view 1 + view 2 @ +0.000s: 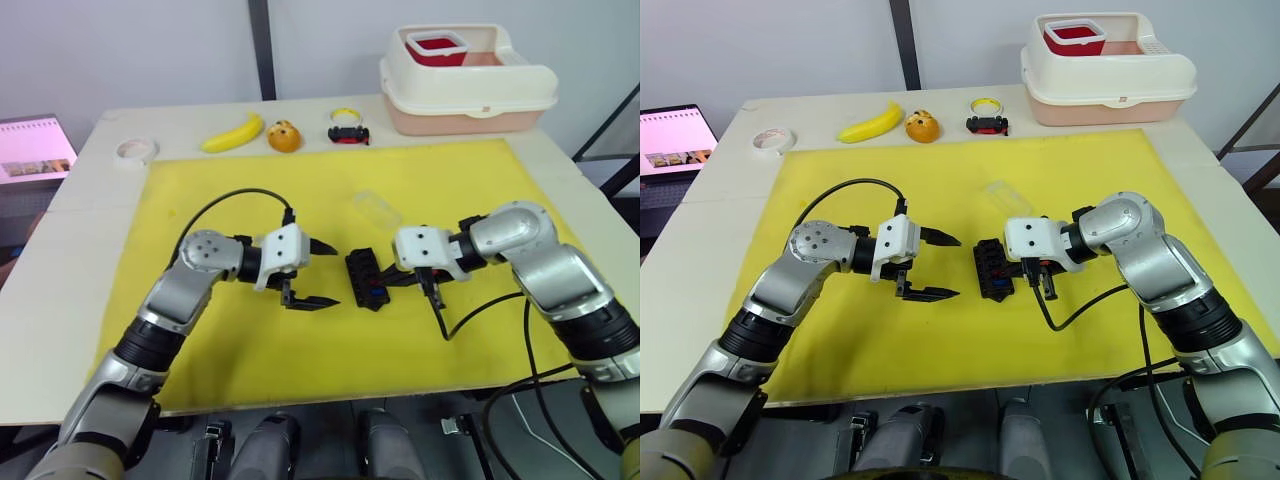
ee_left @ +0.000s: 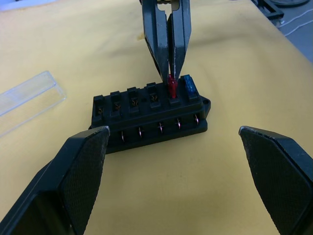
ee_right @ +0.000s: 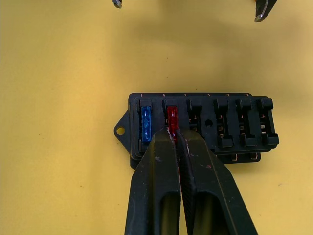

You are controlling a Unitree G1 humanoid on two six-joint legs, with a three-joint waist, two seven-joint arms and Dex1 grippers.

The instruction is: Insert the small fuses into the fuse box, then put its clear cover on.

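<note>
My right claw (image 3: pixel 174 137), pinched on the red fuse (image 3: pixel 172 117), stands it in the fuse box (image 3: pixel 205 125) slot beside blue; my left claw (image 1: pixel 315 275) gapes wide.

Fuse box (image 3: pixel 205 122): black, rows of slots. Blue fuse (image 3: pixel 145 123) and red fuse (image 3: pixel 172 117) in adjacent end slots. Right gripper (image 3: pixel 176 139): black fingers pinching the red fuse. Clear cover (image 1: pixel 377 209): colourless, at 12 o'clock of the box. Mat (image 1: pixel 250 340): yellow. Banana (image 1: pixel 233 133): yellow.
</note>
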